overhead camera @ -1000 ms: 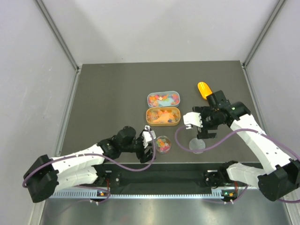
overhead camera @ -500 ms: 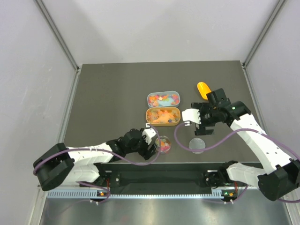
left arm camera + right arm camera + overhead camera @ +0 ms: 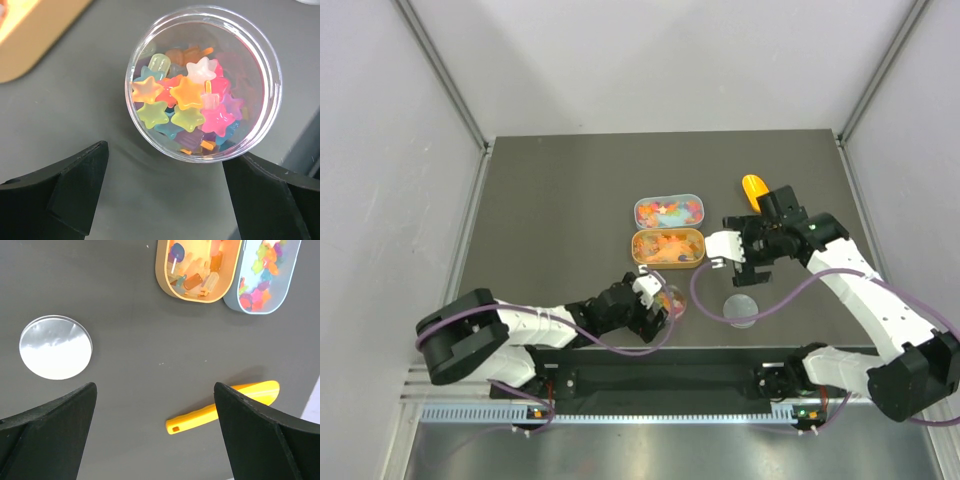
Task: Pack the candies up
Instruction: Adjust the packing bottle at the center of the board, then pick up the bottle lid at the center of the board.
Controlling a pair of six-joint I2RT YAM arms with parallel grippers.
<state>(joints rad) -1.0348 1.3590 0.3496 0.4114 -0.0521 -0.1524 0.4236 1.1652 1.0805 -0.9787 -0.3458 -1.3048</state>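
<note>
At lower centre of the top view, the cup point(image 3: 669, 300) stands upright on the bench point(image 3: 550, 200), just below the orange tray point(image 3: 667, 264) and the blue tray point(image 3: 668, 196). It is open-topped and holds a heap of candies point(image 3: 187, 92), star-shaped and multicoloured, filling roughly half its depth. More candies lie in both trays.

Left jaws: spread wide, gripping nothing. Seen from the left wrist, the fingers point(image 3: 75, 190) sit in the lower corners and the cup wall point(image 3: 267, 65) lies just ahead of the tips, off towards the right finger; no contact is visible. The spread appears set to take the cup's full width, either to steady or to lift it.

Right jaws: spread wide and empty, held above bare bench. The lid point(image 3: 56, 346) lies flat at centre left of the right wrist view, the scoop point(image 3: 220, 407) at lower right, neither touched.

Assessment: the cup appears loaded and the lid is not yet on. Capping looks like the step outstanding. The right jaws stand nearest the lid, just right of the cup.
</note>
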